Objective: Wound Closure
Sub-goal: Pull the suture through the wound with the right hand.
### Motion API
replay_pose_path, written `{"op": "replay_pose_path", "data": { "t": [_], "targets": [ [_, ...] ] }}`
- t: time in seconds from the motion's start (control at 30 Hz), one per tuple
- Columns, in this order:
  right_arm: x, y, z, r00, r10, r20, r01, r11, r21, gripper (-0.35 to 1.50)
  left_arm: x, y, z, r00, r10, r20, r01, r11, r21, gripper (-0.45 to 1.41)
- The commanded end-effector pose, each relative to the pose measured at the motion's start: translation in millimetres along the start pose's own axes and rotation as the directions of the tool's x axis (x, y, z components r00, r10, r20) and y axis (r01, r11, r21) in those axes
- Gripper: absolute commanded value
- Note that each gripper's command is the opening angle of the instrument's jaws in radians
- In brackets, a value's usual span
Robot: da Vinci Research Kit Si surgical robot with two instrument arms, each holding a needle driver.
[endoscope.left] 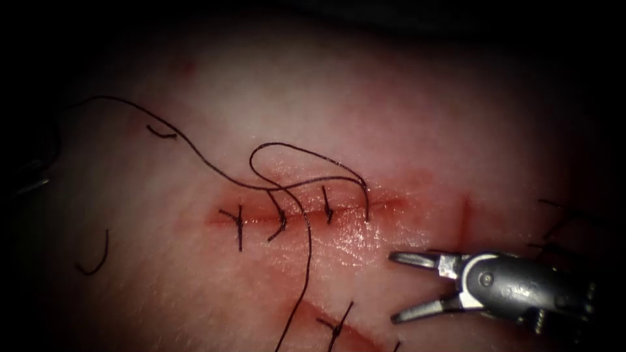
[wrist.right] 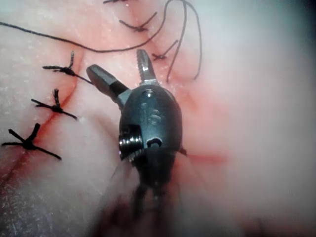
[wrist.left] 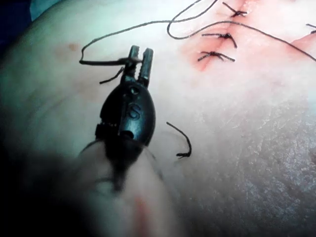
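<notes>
Thread point(wrist.left: 148, 22) in left tool point(wrist.left: 140, 58); right tool point(endoscope.left: 407, 288) empty.

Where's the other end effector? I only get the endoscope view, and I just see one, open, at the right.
Observer: The left end effector is over bare tissue, away from the stitched cut.
Operator: Is it holding something?
Observer: Yes, it's shut on a thin dark strand that the long thread runs to; needle or thread, I can't tell.
Operator: And near my open one?
Observer: The right end effector holds nothing, and three tied stitches line a second cut beside it.
</notes>
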Motion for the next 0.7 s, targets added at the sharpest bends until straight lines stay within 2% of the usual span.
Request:
{"op": "replay_pose_path", "data": {
  "t": [0.03, 0.17, 0.2, 0.3, 0.47, 0.7],
  "targets": [
    [-1.1, 0.7, 1.4, 1.000, 0.015, 0.007, -0.015, 1.000, -0.010, 1.33, -0.5, -0.1, 0.9, 1.000, 0.002, -0.001, -0.002, 1.000, 0.001, -0.45],
    [-3.2, 3.0, 3.0, 0.997, 0.064, 0.053, -0.059, 0.994, -0.089, 1.38, -0.8, 0.0, 1.2, 1.000, 0.003, -0.002, -0.003, 1.000, 0.002, -0.45],
    [-4.4, 4.1, 4.1, 0.992, 0.101, 0.073, -0.091, 0.987, -0.132, 1.42, -0.9, -0.1, 1.2, 1.000, 0.003, -0.002, -0.003, 1.000, 0.002, -0.45],
    [-5.7, 5.4, 5.7, 0.983, 0.156, 0.096, -0.139, 0.977, -0.161, 1.42, -1.0, -0.1, 1.2, 1.000, 0.004, -0.005, -0.004, 1.000, 0.000, -0.45],
    [-6.8, 6.9, 7.5, 0.976, 0.194, 0.105, -0.172, 0.968, -0.185, 1.40, -1.0, 0.0, 1.2, 1.000, 0.005, -0.005, -0.005, 1.000, 0.000, -0.45],
    [-7.1, 7.4, 8.9, 0.970, 0.212, 0.118, -0.188, 0.965, -0.185, 1.38, -1.0, 0.2, 1.3, 1.000, 0.005, -0.009, -0.005, 1.000, -0.002, -0.45]
  ]
}}
